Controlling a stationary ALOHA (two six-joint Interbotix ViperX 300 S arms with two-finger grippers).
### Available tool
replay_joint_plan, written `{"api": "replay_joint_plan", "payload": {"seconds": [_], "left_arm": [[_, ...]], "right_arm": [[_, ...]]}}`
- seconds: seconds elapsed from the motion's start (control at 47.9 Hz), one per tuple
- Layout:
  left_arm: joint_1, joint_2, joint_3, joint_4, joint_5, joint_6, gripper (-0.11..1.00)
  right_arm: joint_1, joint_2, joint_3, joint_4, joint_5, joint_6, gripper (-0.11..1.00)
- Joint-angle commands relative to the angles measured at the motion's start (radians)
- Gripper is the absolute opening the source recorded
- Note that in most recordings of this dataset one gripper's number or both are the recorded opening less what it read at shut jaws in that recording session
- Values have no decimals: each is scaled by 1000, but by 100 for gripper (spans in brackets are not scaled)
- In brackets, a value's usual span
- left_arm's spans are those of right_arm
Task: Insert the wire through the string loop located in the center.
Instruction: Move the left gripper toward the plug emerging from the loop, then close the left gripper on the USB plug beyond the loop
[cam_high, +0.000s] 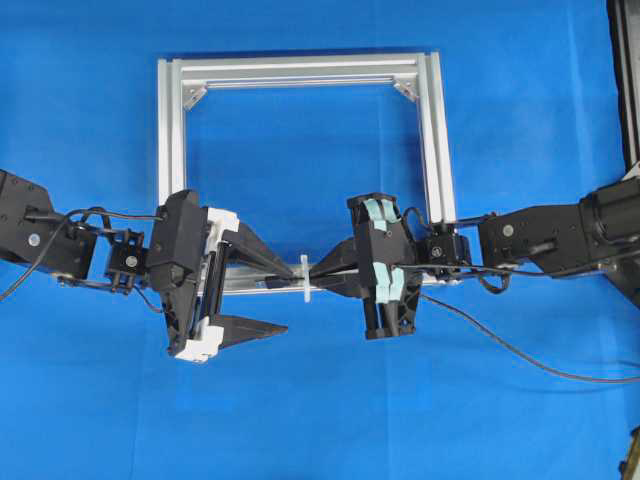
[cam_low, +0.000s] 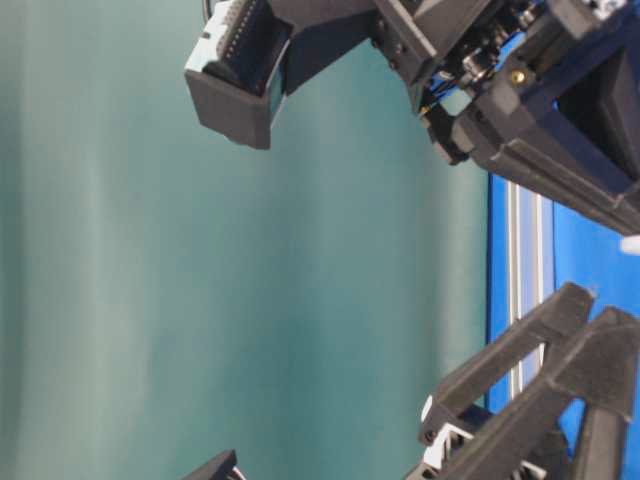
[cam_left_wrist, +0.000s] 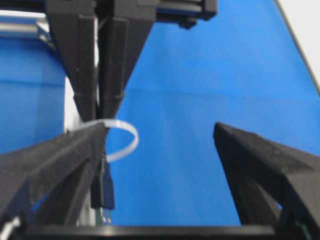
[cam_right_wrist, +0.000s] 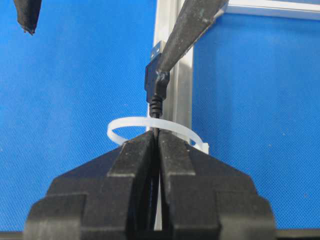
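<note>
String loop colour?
White, slightly translucent. The string loop shows best in the right wrist view, ringing the black wire just past the right tool.

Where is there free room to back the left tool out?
Bare cloth lies below the left tool and inside the frame. It is crowded at the loop, where the right tool pinches the wire.

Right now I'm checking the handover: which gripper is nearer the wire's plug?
Left. One finger of the open left gripper touches the plug; the right gripper pinches the wire behind the string loop.
</note>
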Motion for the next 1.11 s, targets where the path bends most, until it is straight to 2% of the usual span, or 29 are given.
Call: {"api": "replay_joint_plan", "payload": {"seconds": [0.0,0.313,0.648,1.086], "left_arm": [[0,-20,-18,2,2,0,92],[14,-15,-20,3,28,0,91],[31,49,-34,0,77,-2,91],[34,49,-34,2,78,-2,91]], "right_arm": [[2,-12,-11,0,-8,2,-3],[2,-11,-9,-2,-8,2,-3],[2,-11,-9,-3,-8,2,-3],[2,-12,-9,-3,-6,2,-3]]}}
